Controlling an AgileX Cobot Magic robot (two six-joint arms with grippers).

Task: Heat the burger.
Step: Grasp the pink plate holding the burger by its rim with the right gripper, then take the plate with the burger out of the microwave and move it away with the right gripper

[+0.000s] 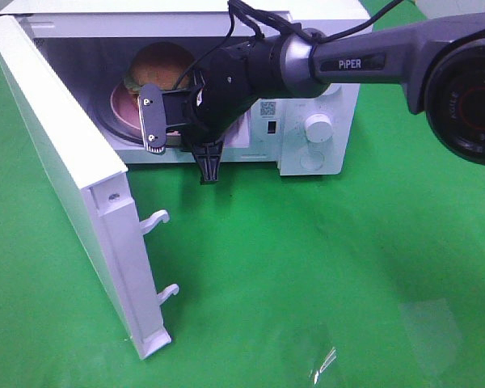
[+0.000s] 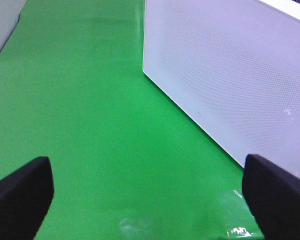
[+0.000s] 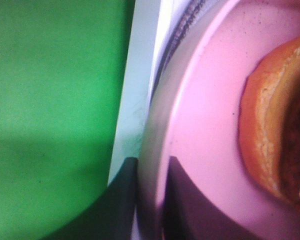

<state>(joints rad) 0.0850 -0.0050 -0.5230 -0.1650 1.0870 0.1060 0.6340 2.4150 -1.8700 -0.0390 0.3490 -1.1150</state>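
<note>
Surface: green mat [image 1: 307, 275], glossy patches.
Microwave [image 1: 319, 89]: white, door [image 1: 73, 186] swung wide.
Right claw [image 3: 149, 190]: pinched on pink plate [image 3: 210, 130] rim at the oven mouth.
Burger [image 1: 158, 69]: on that plate, just past the fingers.
Left claw [image 2: 150, 200]: wide, holding nothing, above mat beside the door.

Place: robot test bench, lab-like.
Surface: plain green cloth [image 1: 307, 275] over the whole table.
Appliance: white microwave [image 1: 323, 97], door [image 1: 73, 186] open.
Equipment: arm [image 1: 372, 61] marked PiPER.
</note>
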